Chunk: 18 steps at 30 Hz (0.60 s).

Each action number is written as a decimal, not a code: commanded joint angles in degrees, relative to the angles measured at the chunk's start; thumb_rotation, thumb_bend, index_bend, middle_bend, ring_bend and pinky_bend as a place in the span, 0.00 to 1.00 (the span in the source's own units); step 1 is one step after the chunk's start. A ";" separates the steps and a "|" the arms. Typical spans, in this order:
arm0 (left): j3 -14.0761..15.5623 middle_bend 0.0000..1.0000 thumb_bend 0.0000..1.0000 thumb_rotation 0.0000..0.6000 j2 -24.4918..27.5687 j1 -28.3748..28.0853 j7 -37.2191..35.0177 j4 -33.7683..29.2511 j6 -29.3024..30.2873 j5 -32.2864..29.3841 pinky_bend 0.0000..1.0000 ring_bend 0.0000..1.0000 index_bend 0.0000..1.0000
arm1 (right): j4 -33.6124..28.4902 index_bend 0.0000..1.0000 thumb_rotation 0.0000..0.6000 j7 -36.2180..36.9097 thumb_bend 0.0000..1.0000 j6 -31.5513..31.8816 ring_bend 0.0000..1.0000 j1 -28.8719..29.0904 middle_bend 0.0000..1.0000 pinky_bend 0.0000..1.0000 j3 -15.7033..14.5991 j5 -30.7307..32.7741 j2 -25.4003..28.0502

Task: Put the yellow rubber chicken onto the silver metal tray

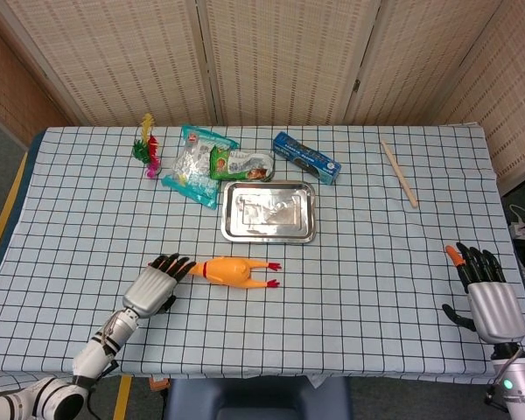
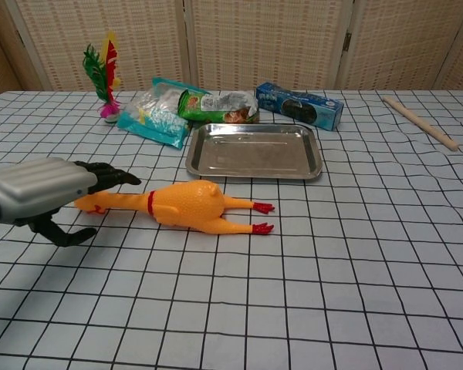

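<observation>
The yellow rubber chicken [image 1: 232, 271] [image 2: 187, 205] lies on its side on the checked cloth, red feet pointing right, a little nearer than the silver metal tray [image 1: 269, 211] [image 2: 254, 151], which holds nothing. My left hand [image 1: 153, 285] [image 2: 48, 193] hovers over the chicken's head and neck with fingers stretched out and apart, holding nothing; it hides the head in the head view. My right hand [image 1: 487, 296] stays at the table's near right edge, fingers extended, far from both objects, and is out of the chest view.
Behind the tray lie snack packets [image 1: 199, 164] [image 2: 170, 110], a blue box [image 1: 306, 157] [image 2: 299, 104] and a feather toy [image 1: 146, 147] [image 2: 103, 73]. A wooden stick [image 1: 399, 171] [image 2: 420, 122] lies at the far right.
</observation>
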 commanded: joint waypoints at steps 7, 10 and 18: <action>-1.20 0.04 0.42 1.00 -5.51 -5.40 -0.14 7.03 -3.48 -3.39 0.13 0.03 0.00 | -0.17 0.00 1.00 0.33 0.16 -0.32 0.00 0.00 0.00 0.00 0.03 0.31 0.40; -0.99 0.05 0.42 1.00 -6.33 -6.23 -1.60 8.82 -3.78 -3.37 0.13 0.03 0.00 | -0.09 0.00 1.00 0.20 0.16 -0.47 0.00 0.05 0.00 0.00 0.19 0.65 0.34; -0.29 0.45 0.43 1.00 -11.52 -6.98 -8.33 17.25 1.89 1.94 0.29 0.27 0.47 | -0.07 0.00 1.00 -0.07 0.16 -0.70 0.00 0.09 0.00 0.00 0.50 1.39 0.46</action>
